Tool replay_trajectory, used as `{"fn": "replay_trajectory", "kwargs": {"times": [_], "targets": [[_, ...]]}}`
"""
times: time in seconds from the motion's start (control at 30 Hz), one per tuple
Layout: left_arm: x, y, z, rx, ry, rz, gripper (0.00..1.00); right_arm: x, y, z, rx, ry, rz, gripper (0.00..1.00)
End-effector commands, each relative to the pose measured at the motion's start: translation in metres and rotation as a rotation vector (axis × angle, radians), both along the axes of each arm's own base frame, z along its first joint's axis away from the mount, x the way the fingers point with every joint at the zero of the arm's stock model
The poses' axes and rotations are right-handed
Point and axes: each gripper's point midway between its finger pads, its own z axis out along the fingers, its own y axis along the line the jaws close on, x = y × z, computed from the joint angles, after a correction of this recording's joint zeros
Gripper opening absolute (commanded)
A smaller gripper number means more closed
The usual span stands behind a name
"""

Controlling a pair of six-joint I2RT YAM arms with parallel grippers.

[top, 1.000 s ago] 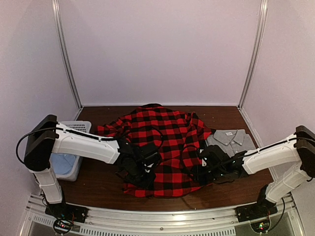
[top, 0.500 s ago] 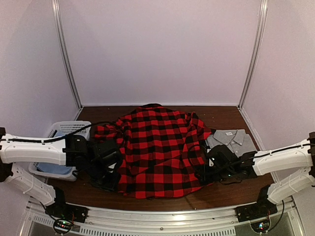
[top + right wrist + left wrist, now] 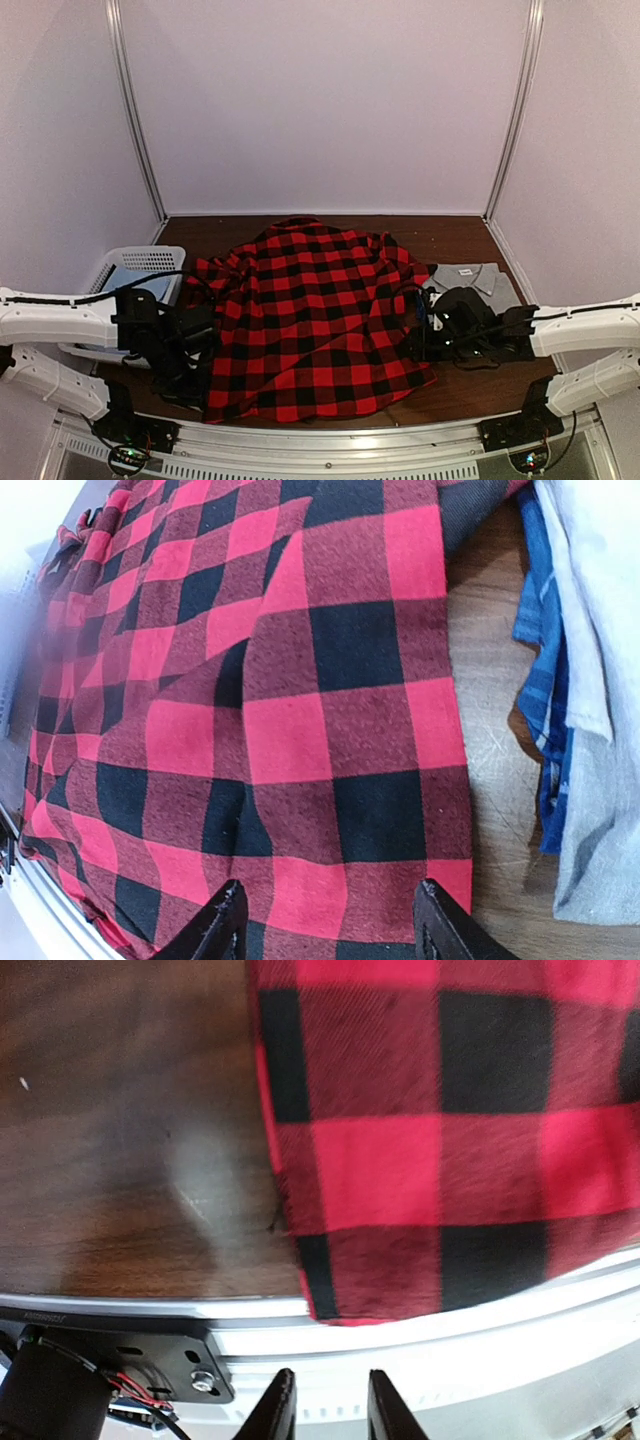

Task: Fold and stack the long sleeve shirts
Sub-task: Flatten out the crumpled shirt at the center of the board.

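The red-and-black flannel shirt lies spread open on the middle of the table, its lower hem at the front edge. The grey collared shirt lies folded at the right, behind my right arm. My left gripper is just left of the flannel's lower left corner. In the left wrist view it is open a little and empty over the front rail, with the flannel corner just beyond it. My right gripper is at the flannel's right edge. In the right wrist view it is wide open above the flannel, holding nothing.
A white laundry basket with pale blue cloth stands at the left edge. The metal front rail runs along the near table edge. The grey shirt with a blue plaid layer lies close to my right gripper's right side.
My left arm has drawn back to the left and near edge. The flannel's lower left part came with it and now lies spread wider. My right arm has drawn slightly right.
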Motion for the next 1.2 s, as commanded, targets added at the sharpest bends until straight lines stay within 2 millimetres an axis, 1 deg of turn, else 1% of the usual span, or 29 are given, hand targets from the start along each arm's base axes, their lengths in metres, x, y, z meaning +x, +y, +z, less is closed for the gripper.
{"fn": "replay_trajectory", "kwargs": {"times": [0.0, 0.07, 0.13, 0.23, 0.3, 0.4, 0.43, 0.47, 0.5, 0.53, 0.57, 0.6, 0.63, 0.73, 0.77, 0.87, 0.9, 0.97, 1.03, 1.1, 1.17], "targets": [[0.046, -0.014, 0.041, 0.0, -0.149, 0.003, 0.28, 0.018, 0.012, 0.023, 0.023, -0.066, -0.003, 0.57], [0.079, -0.025, 0.063, -0.016, -0.248, 0.001, 0.31, 0.022, 0.018, 0.03, 0.027, -0.076, 0.002, 0.57], [0.112, -0.038, 0.076, -0.053, -0.316, -0.007, 0.32, 0.027, 0.024, 0.038, 0.031, -0.088, 0.007, 0.57], [0.165, -0.057, 0.084, -0.107, -0.407, -0.022, 0.32, 0.033, 0.029, 0.047, 0.04, -0.102, 0.007, 0.57], [0.199, -0.071, 0.084, -0.15, -0.461, -0.027, 0.31, 0.036, 0.032, 0.05, 0.043, -0.099, 0.009, 0.57], [0.249, -0.085, 0.078, -0.201, -0.546, -0.04, 0.31, 0.037, 0.038, 0.054, 0.058, -0.091, 0.02, 0.57], [0.263, -0.087, 0.068, -0.205, -0.551, -0.039, 0.31, 0.037, 0.039, 0.054, 0.063, -0.088, 0.023, 0.57], [0.283, -0.088, 0.06, -0.211, -0.574, -0.032, 0.31, 0.037, 0.039, 0.055, 0.063, -0.085, 0.023, 0.57], [0.295, -0.09, 0.051, -0.235, -0.565, -0.032, 0.3, 0.038, 0.039, 0.056, 0.057, -0.085, 0.019, 0.57], [0.308, -0.089, 0.04, -0.236, -0.563, -0.024, 0.3, 0.039, 0.039, 0.058, 0.054, -0.089, 0.014, 0.57], [0.322, -0.086, 0.033, -0.239, -0.569, -0.013, 0.29, 0.041, 0.037, 0.059, 0.049, -0.094, 0.004, 0.58], [0.332, -0.084, 0.019, -0.238, -0.556, -0.005, 0.29, 0.043, 0.037, 0.06, 0.046, -0.099, -0.006, 0.58], [0.343, -0.082, 0.012, -0.244, -0.559, 0.001, 0.29, 0.046, 0.037, 0.061, 0.044, -0.106, -0.015, 0.58], [0.365, -0.07, -0.007, -0.225, -0.561, 0.028, 0.29, 0.056, 0.037, 0.066, 0.033, -0.122, -0.044, 0.58], [0.371, -0.063, -0.013, -0.212, -0.556, 0.043, 0.28, 0.06, 0.037, 0.068, 0.023, -0.129, -0.058, 0.58], [0.383, -0.033, -0.036, -0.16, -0.525, 0.111, 0.28, 0.07, 0.036, 0.078, 0.015, -0.151, -0.091, 0.58], [0.389, -0.02, -0.041, -0.14, -0.521, 0.14, 0.28, 0.073, 0.036, 0.081, 0.019, -0.157, -0.101, 0.58], [0.397, -0.003, -0.049, -0.121, -0.513, 0.171, 0.28, 0.079, 0.033, 0.083, 0.031, -0.156, -0.121, 0.58], [0.407, 0.015, -0.052, -0.086, -0.513, 0.196, 0.28, 0.082, 0.032, 0.08, 0.038, -0.145, -0.131, 0.59], [0.417, 0.03, -0.051, -0.066, -0.518, 0.218, 0.28, 0.082, 0.03, 0.075, 0.035, -0.128, -0.139, 0.59], [0.427, 0.041, -0.046, -0.069, -0.534, 0.243, 0.28, 0.08, 0.032, 0.068, 0.036, -0.107, -0.136, 0.6]]}}
